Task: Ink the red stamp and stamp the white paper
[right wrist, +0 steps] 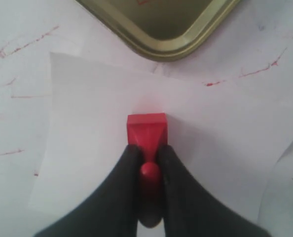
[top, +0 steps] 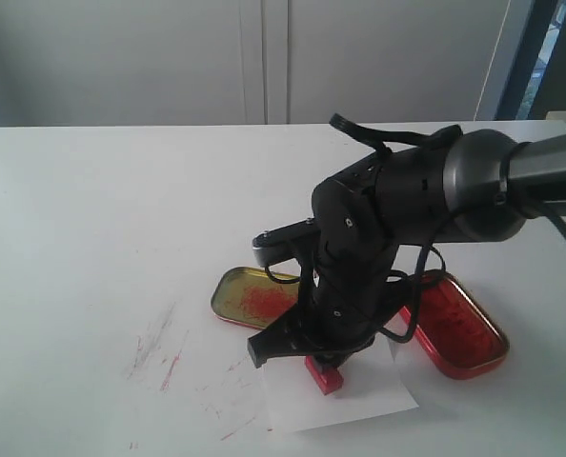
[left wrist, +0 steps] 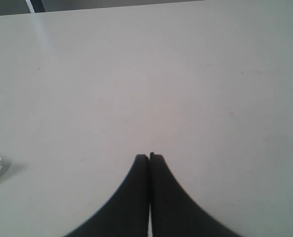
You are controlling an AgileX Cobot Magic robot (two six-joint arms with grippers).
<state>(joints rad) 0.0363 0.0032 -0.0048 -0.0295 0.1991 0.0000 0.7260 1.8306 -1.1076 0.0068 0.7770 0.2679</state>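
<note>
Sets the red stamp (right wrist: 146, 129) base-down near the middle of the white paper (right wrist: 87, 163), seemingly so the print lands well inside the sheet. Pinches its narrow knob with the right tool (right wrist: 149, 155), barely spread. Holds the left tool (left wrist: 149, 157) pressed together, empty, over bare worktop (left wrist: 136, 74).

Right gripper (right wrist: 149, 155), wrist bent downward, clamps the knob of the red stamp (right wrist: 146, 129); left gripper (left wrist: 149, 157) has its fingers pressed together.
</note>
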